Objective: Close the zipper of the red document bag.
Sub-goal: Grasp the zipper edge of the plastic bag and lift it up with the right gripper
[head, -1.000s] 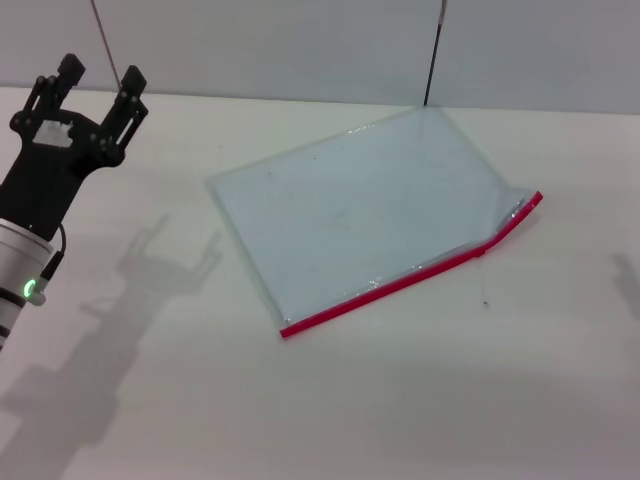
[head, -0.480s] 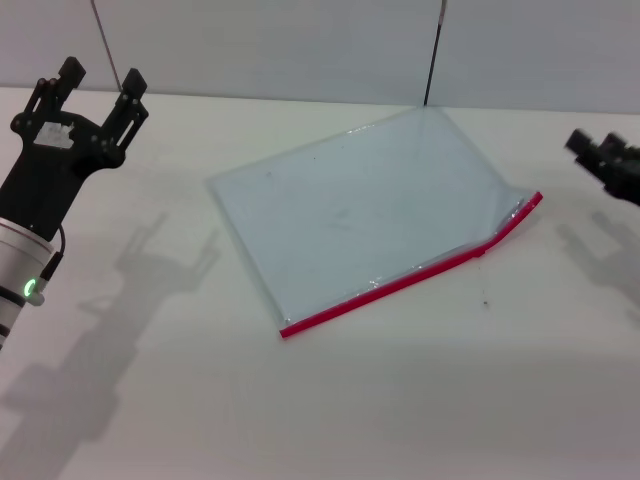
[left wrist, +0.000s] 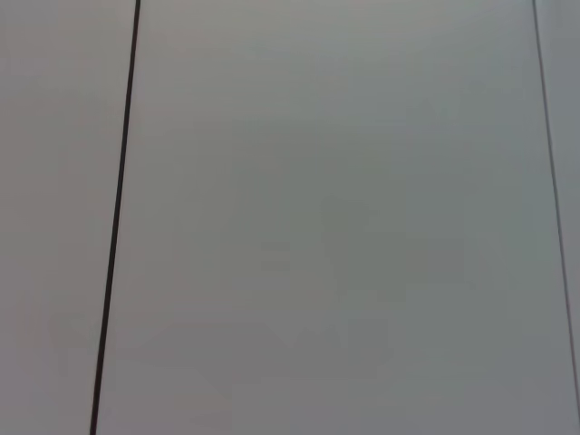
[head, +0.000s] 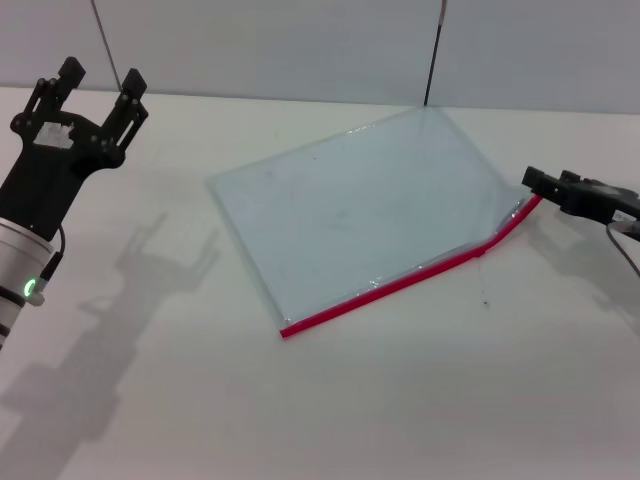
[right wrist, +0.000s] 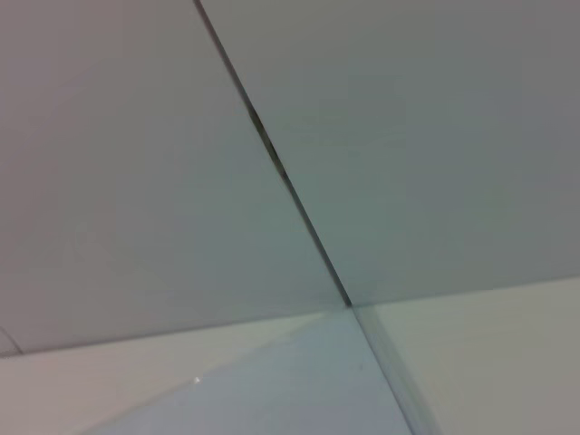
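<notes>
The red document bag [head: 360, 215] lies flat on the white table, a translucent bluish pouch turned at an angle. Its zipper [head: 390, 287] is the red strip along the near long edge, kinked close to its right end. My right gripper [head: 540, 182] reaches in from the right, its tip just beside the zipper's right end; whether it touches is unclear. My left gripper [head: 100, 78] hangs open and empty at the far left, well away from the bag. The right wrist view catches a far corner of the bag [right wrist: 290, 390] below the wall.
A grey wall with a dark vertical seam [head: 432, 55] stands behind the table. The left wrist view shows only that wall and a seam [left wrist: 116, 217]. Bare white tabletop [head: 400, 400] spreads in front of the bag.
The right gripper has come in from the right edge, moving left and lower until its tip is by the zipper's right end. The left arm and the bag have not moved.
</notes>
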Robot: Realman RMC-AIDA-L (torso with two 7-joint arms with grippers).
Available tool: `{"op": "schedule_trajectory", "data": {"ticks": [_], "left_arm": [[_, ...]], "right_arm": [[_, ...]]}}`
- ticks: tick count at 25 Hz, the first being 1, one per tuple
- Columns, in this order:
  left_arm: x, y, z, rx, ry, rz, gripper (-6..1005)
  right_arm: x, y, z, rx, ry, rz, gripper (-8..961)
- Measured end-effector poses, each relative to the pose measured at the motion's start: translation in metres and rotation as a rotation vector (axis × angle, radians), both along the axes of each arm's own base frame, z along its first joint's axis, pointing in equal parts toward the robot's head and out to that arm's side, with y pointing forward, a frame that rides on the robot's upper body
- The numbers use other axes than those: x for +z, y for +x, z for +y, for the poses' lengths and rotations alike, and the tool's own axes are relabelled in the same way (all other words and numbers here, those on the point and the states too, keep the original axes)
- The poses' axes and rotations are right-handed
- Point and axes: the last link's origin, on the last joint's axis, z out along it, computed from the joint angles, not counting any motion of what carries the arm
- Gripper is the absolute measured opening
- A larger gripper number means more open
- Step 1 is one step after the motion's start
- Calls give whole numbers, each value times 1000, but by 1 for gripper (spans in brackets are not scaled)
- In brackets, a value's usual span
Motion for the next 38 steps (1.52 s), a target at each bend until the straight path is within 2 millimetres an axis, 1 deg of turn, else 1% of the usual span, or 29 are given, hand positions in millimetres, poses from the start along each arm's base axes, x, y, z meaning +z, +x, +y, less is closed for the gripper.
{"op": "schedule_trajectory", "data": {"ticks": [5,16,27,32,38], "left_arm": [[0,1,0,-5,1,-5,757],[0,2,1,-9,0,-5,757],[0,3,2,-11,-1,-5,757],[-1,3,2,-10,-2,-6,757],[-1,3,2,-9,-3,-7,757]], "right_arm": [[-7,-2,5,-31,-37,-31,569],[-16,-4,8,-57,-81,-74,549],[-26,-17,12,-23,-119,-87,529],[-31,-13,13,-71,-127,-121,520],[-32,-12,13,-87,-149,-127,509]]}}
